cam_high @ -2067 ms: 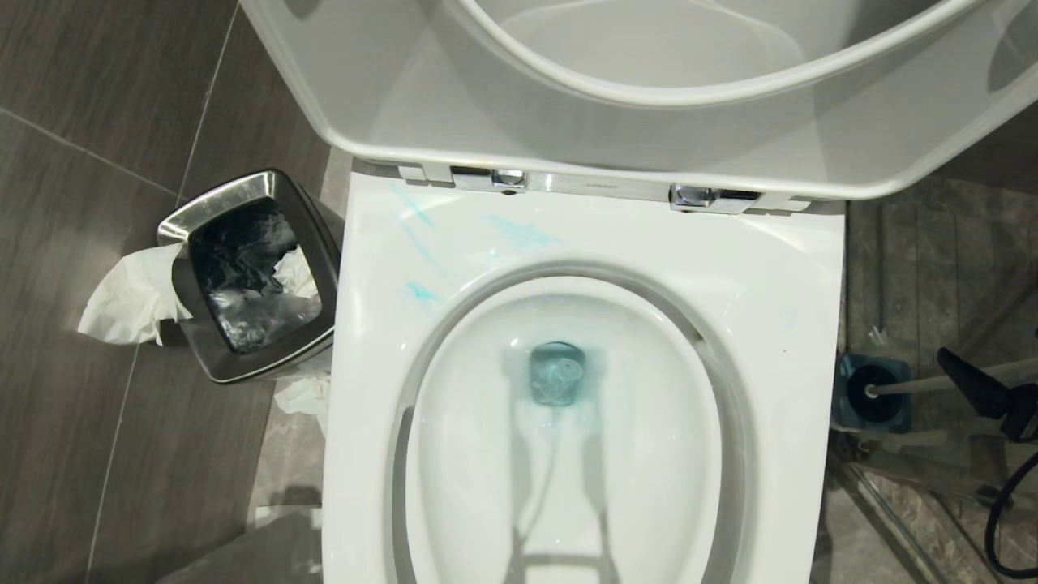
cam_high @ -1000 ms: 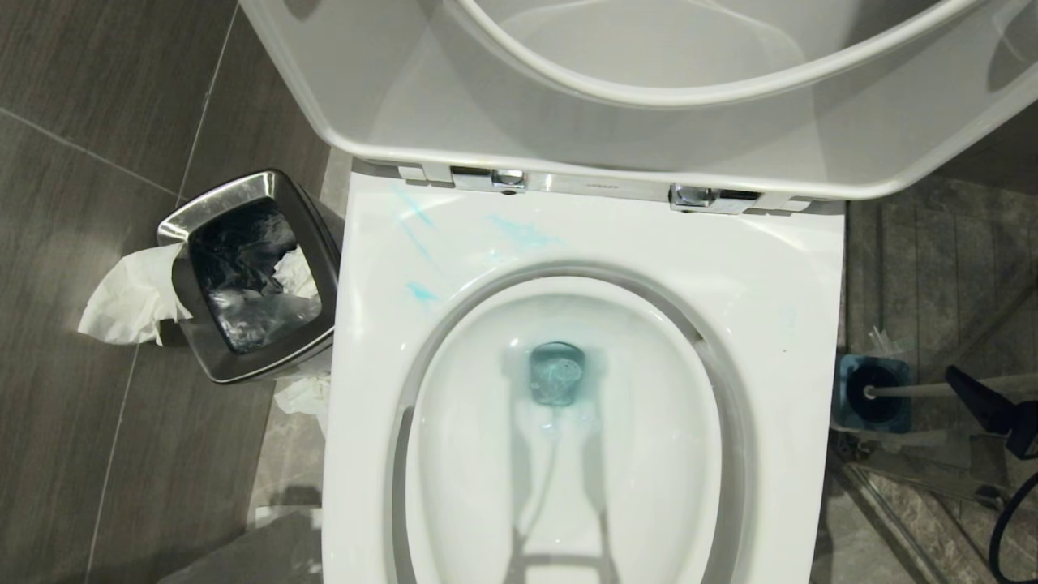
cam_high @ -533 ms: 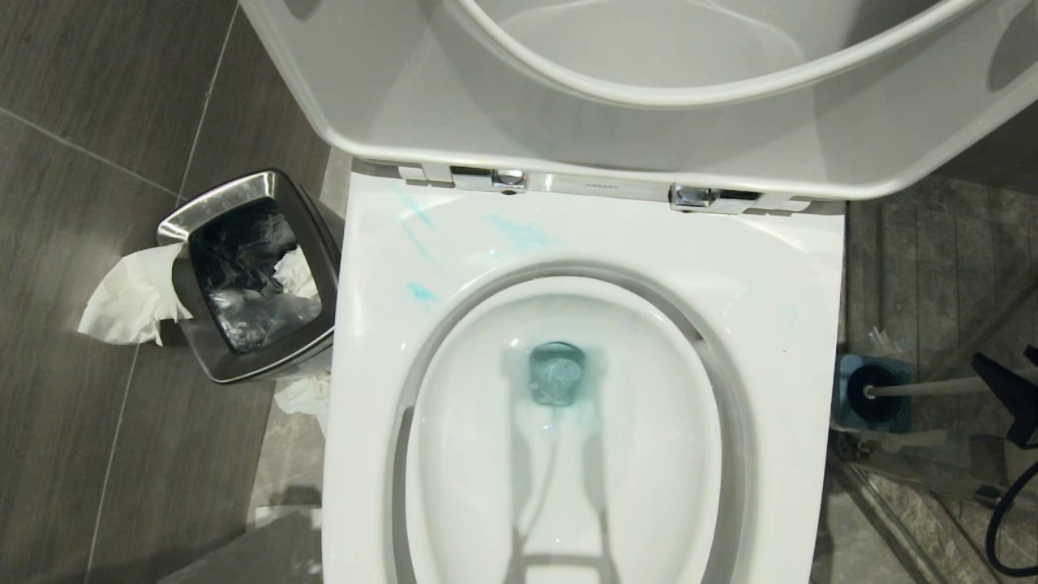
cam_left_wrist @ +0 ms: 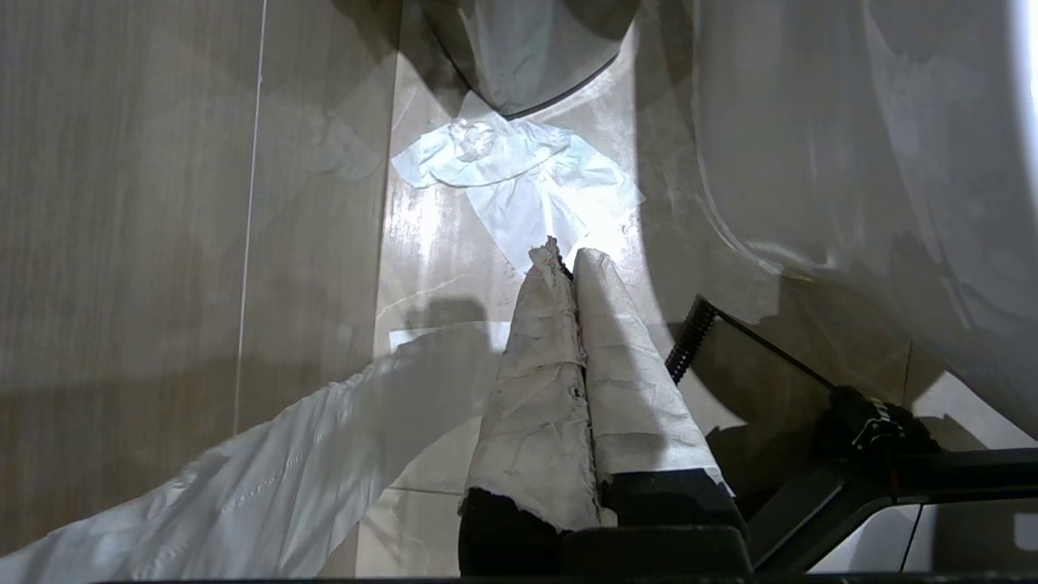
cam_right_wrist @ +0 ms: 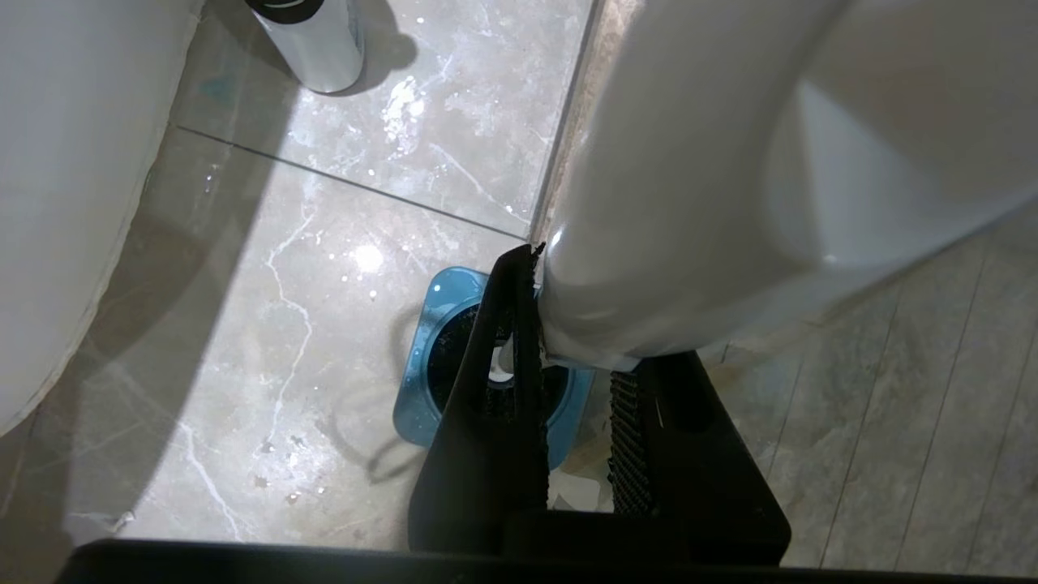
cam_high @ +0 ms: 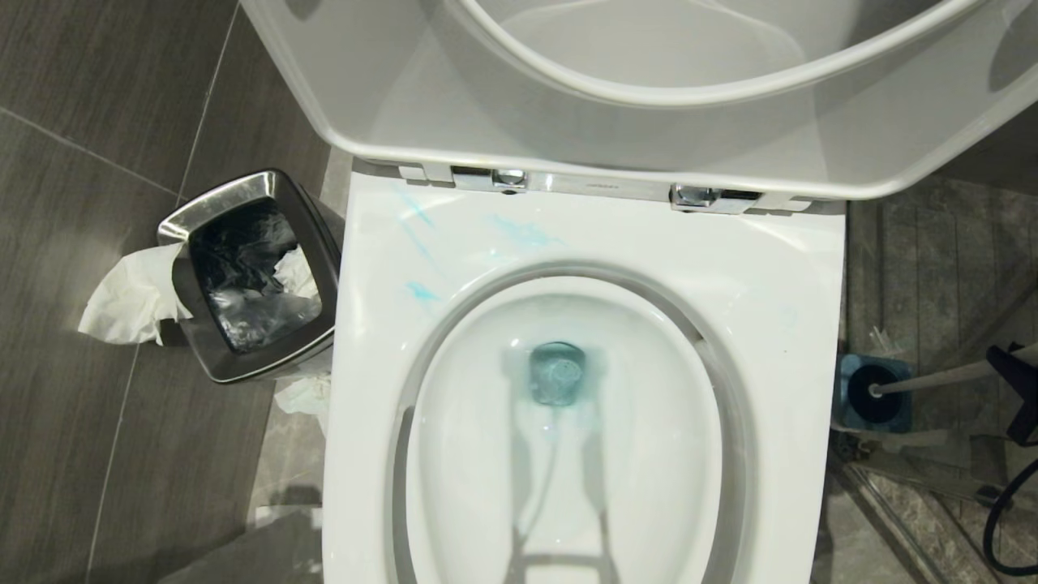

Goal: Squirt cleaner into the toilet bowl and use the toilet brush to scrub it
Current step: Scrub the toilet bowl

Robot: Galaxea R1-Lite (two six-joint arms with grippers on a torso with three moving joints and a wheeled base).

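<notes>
Clamped between the black fingers of the right pincer [cam_right_wrist: 568, 357] is the slim light-grey plastic handle of the toilet brush [cam_right_wrist: 697, 186]; its round black bristle head sits down in the squat square blue holder [cam_right_wrist: 413, 389] on the floor beside the toilet. From the head camera this pincer [cam_high: 1018, 381] shows only at the right edge, the handle [cam_high: 932, 379] slanting from it to the holder [cam_high: 847, 389]. The left pincer [cam_left_wrist: 572, 268], its fingers wrapped in white paper, is clenched on nothing, low over the floor by a crumpled white tissue [cam_left_wrist: 519, 178].

The floor is glossy grey marbled tile [cam_right_wrist: 324, 268] near the holder, dark grey tile [cam_high: 81, 203] on the other side. The large white ceramic toilet bowl [cam_high: 778, 276] has its seat and lid raised. Pale turquoise cleaner [cam_high: 519, 231] streaks the rear rim and tints the water at the drain.

The bristles are mostly hidden inside the holder. A steel-rimmed waste bin [cam_high: 243, 182] with tissue hanging out stands left of the bowl. A grey cylindrical bottle [cam_right_wrist: 316, 40], cut off by the frame, stands farther off.
</notes>
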